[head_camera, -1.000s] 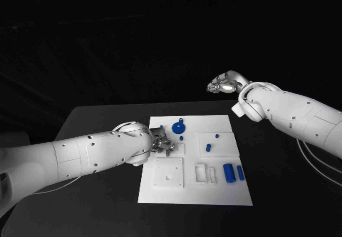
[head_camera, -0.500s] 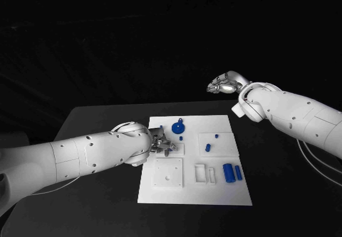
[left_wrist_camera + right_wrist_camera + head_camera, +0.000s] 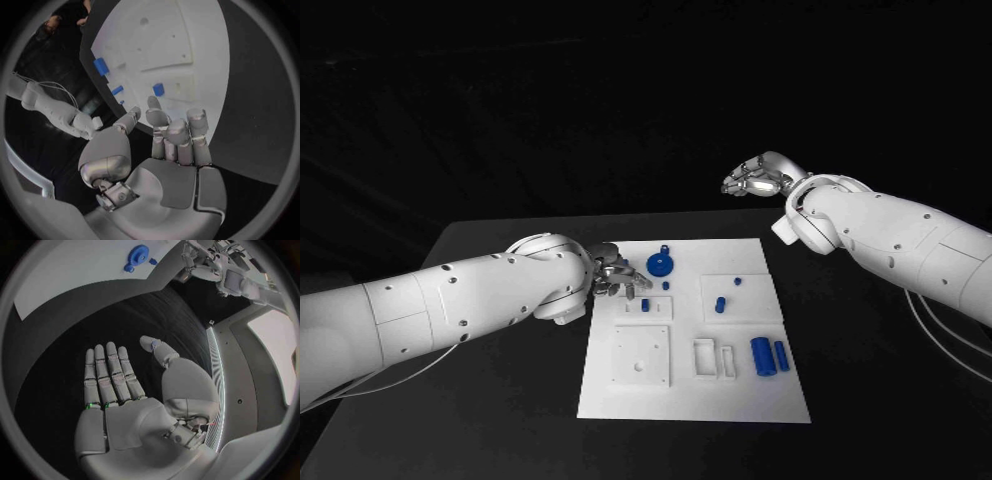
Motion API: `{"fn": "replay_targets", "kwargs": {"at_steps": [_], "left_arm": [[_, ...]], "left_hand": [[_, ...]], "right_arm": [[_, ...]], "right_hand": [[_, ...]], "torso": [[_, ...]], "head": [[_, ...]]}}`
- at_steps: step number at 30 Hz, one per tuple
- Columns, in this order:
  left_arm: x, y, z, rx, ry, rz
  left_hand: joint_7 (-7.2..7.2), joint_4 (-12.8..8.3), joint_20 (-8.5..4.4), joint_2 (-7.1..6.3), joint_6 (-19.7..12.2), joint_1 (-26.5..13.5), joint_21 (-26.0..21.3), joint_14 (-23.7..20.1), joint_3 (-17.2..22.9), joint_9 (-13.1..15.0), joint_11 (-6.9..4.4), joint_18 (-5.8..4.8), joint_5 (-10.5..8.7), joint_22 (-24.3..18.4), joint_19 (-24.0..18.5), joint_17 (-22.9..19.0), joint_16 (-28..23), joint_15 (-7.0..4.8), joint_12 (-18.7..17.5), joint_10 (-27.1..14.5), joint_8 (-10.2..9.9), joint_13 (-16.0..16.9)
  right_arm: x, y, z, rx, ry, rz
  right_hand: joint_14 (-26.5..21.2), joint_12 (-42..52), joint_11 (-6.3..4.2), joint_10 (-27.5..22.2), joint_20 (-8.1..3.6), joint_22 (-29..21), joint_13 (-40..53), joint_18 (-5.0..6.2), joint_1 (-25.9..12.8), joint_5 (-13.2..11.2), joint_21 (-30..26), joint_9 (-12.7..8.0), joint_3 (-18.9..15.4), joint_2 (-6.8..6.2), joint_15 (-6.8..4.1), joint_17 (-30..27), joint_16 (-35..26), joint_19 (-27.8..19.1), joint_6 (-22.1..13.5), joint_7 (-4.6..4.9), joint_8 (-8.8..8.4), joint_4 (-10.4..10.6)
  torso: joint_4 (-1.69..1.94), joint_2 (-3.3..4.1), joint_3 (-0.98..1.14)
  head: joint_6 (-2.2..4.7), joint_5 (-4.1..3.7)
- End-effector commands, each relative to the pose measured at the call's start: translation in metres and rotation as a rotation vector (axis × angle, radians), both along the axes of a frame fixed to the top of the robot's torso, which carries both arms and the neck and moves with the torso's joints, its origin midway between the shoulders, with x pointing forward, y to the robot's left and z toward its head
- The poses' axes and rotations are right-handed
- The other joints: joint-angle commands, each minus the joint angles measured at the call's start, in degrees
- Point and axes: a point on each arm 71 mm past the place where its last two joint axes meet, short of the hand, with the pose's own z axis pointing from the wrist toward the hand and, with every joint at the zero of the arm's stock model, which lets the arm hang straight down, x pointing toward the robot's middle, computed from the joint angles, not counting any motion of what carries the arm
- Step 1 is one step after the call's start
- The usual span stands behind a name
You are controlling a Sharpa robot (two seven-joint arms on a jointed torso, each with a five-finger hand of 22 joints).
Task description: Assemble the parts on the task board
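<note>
Nearest to us on the black table (image 3: 488, 420) lies the white board (image 3: 697, 400), its near part bare. A little farther up it we see a raised square plate (image 3: 642, 352), then two small white frames (image 3: 715, 355), and beside them on the right two blue cylinders (image 3: 763, 355) lying side by side. Beyond those, a small blue peg (image 3: 718, 304) sits on another raised square, with a smaller blue piece (image 3: 731, 279) just past it. At the board's far left, a blue round wheel (image 3: 659, 264) lies flat.

Our left hand (image 3: 617, 277) hovers over the board's left edge, just beside the wheel; from its wrist camera the fingers (image 3: 179, 140) stand apart and hold nothing. Farthest off, our right hand (image 3: 759, 177) hangs raised beyond the table's far edge, well apart from the board, its fingers (image 3: 109, 372) stretched out straight with nothing in them.
</note>
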Motion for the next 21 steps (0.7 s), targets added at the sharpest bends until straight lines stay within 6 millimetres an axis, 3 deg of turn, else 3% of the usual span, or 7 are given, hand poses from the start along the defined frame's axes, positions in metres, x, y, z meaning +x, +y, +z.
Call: {"fn": "replay_targets", "kwargs": {"at_steps": [1,6,9,11,15,19,21], "left_arm": [[0.008,0.005,0.015,-0.091,-0.025,0.014],[0.022,0.018,0.030,-0.109,-0.030,0.046],[0.031,0.022,0.032,-0.101,-0.042,0.066],[0.038,0.024,0.034,-0.081,-0.051,0.070],[0.052,0.029,0.037,-0.032,-0.098,0.084],[0.066,0.031,0.041,0.011,-0.158,0.085],[0.072,0.031,0.042,0.028,-0.177,0.087]], "left_hand": [[1.45,-0.16,-5.83,-0.40,-2.95,2.39,-1.14,-1.25,1.03,-0.95,1.13,-0.11,0.07,-0.68,-0.89,-1.20,-2.31,0.86,-2.23,-0.98,-1.96,-1.16],[2.60,0.23,-5.24,-1.54,-5.74,4.16,-2.74,-1.82,1.18,-1.82,2.23,-0.83,0.11,-1.62,-1.71,-2.41,-4.76,1.86,-4.70,-1.93,-3.84,-2.32],[3.33,0.16,-4.84,-1.53,-7.56,5.36,-3.96,-2.88,1.25,-2.12,2.91,-1.31,0.26,-2.19,-2.69,-3.17,-6.53,2.53,-6.35,-3.32,-4.74,-3.00],[3.81,-0.51,-4.56,-0.97,-8.93,6.89,-4.89,-3.98,1.73,-2.29,3.42,-1.61,2.36,-2.59,-3.54,-3.80,-8.03,3.09,-7.80,-4.71,-5.36,-3.60],[5.01,-1.03,-3.82,-0.22,-11.34,7.94,-6.79,-5.16,0.77,-2.79,4.58,-2.59,3.26,-3.46,-4.96,-4.85,-10.66,4.24,-10.39,-5.98,-6.49,-4.68],[5.26,-0.69,-3.66,-0.60,-11.72,7.79,-7.34,-5.10,0.22,-3.09,4.83,-2.88,2.58,-3.74,-5.13,-5.03,-11.27,4.52,-11.10,-5.99,-6.72,-4.94],[5.26,0.51,-3.72,-2.29,-11.79,7.09,-7.69,-4.93,0.05,-3.30,4.83,-2.92,0.26,-3.95,-5.04,-5.07,-11.56,4.54,-11.48,-5.79,-6.79,-5.04]], "right_arm": [[-0.001,-0.003,0.000,-0.004,-0.004,0.002],[-0.001,-0.007,-0.001,-0.005,-0.003,-0.004],[-0.002,-0.007,-0.001,-0.004,-0.003,-0.003],[-0.002,-0.007,-0.002,-0.004,-0.001,-0.002],[-0.003,-0.007,-0.003,-0.003,0.000,0.001],[-0.004,-0.006,-0.002,-0.002,0.000,0.005],[-0.005,-0.006,-0.002,-0.001,-0.001,0.006]], "right_hand": [[-0.43,-0.31,0.08,0.15,0.04,0.08,-0.07,-0.45,0.34,0.38,-0.36,-0.07,-0.30,-0.15,0.13,-0.11,0.37,-0.44,-0.40,-0.04,0.05,-0.07],[-0.42,-0.31,0.08,0.16,0.04,0.09,-0.07,-0.45,0.34,0.39,-0.36,-0.08,-0.30,-0.13,0.13,-0.13,0.39,-0.43,-0.40,-0.04,0.05,-0.06],[-0.41,-0.31,0.08,0.17,0.04,0.10,-0.07,-0.44,0.34,0.40,-0.36,-0.08,-0.30,-0.11,0.12,-0.14,0.41,-0.42,-0.41,-0.04,0.05,-0.05],[-0.41,-0.31,0.08,0.17,0.03,0.11,-0.07,-0.44,0.35,0.40,-0.37,-0.09,-0.30,-0.10,0.12,-0.15,0.43,-0.42,-0.41,-0.04,0.05,-0.04],[-0.40,-0.32,0.08,0.18,0.04,0.12,-0.06,-0.44,0.34,0.40,-0.37,-0.10,-0.30,-0.10,0.12,-0.17,0.45,-0.41,-0.43,-0.03,0.05,-0.04],[-0.41,-0.33,0.08,0.18,0.04,0.13,-0.06,-0.43,0.34,0.42,-0.38,-0.11,-0.31,-0.12,0.11,-0.19,0.47,-0.41,-0.46,-0.01,0.04,-0.04],[-0.41,-0.34,0.09,0.18,0.04,0.14,-0.06,-0.43,0.33,0.44,-0.39,-0.12,-0.32,-0.14,0.11,-0.21,0.49,-0.41,-0.49,0.00,0.02,-0.03]], "torso": [[0.11,-0.01,-0.13],[-0.03,0.03,-0.17],[-0.05,0.05,-0.06],[-0.05,0.10,-0.04],[-0.11,0.20,-0.29],[-0.25,0.38,-0.43],[-0.39,0.51,-0.48]], "head": [[0.77,-0.13],[1.44,0.10],[1.93,0.04],[2.25,0.01],[2.77,0.12],[3.17,0.54],[3.34,0.54]]}}
